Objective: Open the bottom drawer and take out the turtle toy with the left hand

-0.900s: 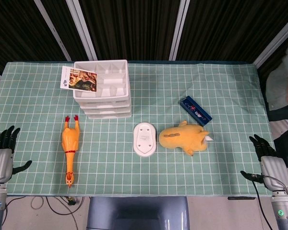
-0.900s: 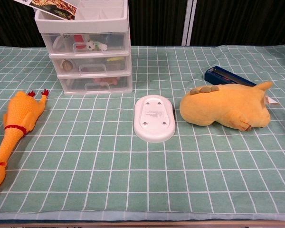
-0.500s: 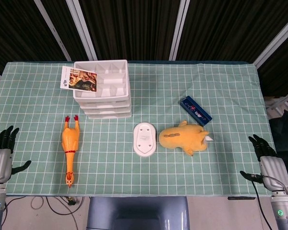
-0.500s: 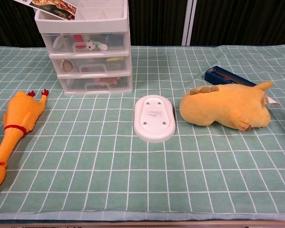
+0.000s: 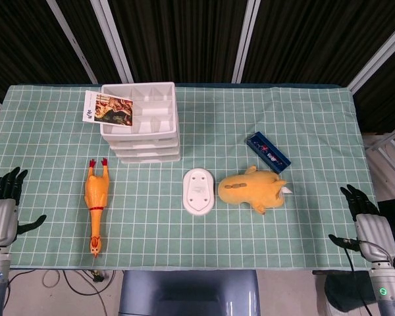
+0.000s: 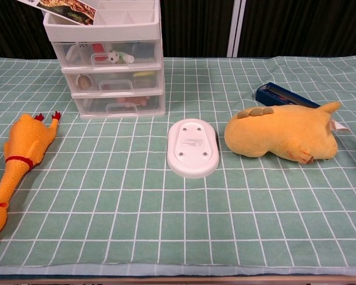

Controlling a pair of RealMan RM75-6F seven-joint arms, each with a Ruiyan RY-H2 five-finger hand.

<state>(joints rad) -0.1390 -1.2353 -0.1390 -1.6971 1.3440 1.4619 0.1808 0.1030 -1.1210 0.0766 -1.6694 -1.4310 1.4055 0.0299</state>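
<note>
A white three-drawer unit (image 5: pixel 143 126) (image 6: pixel 111 62) stands at the back left of the table, all drawers closed. Its bottom drawer (image 6: pixel 120 104) has a clear front with a handle; something pinkish shows dimly inside, and I cannot make out a turtle toy. My left hand (image 5: pixel 2 204) hangs at the table's left front edge, fingers spread, holding nothing. My right hand (image 5: pixel 365 218) is at the right front edge, likewise empty with fingers apart. Neither hand appears in the chest view.
A rubber chicken (image 5: pixel 96 201) (image 6: pixel 18 163) lies in front of the drawers. A white oval device (image 5: pixel 199 191) (image 6: pixel 192 146), an orange plush (image 5: pixel 253 189) (image 6: pixel 282 136) and a blue box (image 5: pixel 268 151) (image 6: pixel 279 94) fill the middle and right. A picture card (image 5: pixel 108 108) rests on the drawer unit.
My left hand has drifted slightly right and up at the table edge. The person at the far right edge has moved to the lower right. Nothing on the table moved.
</note>
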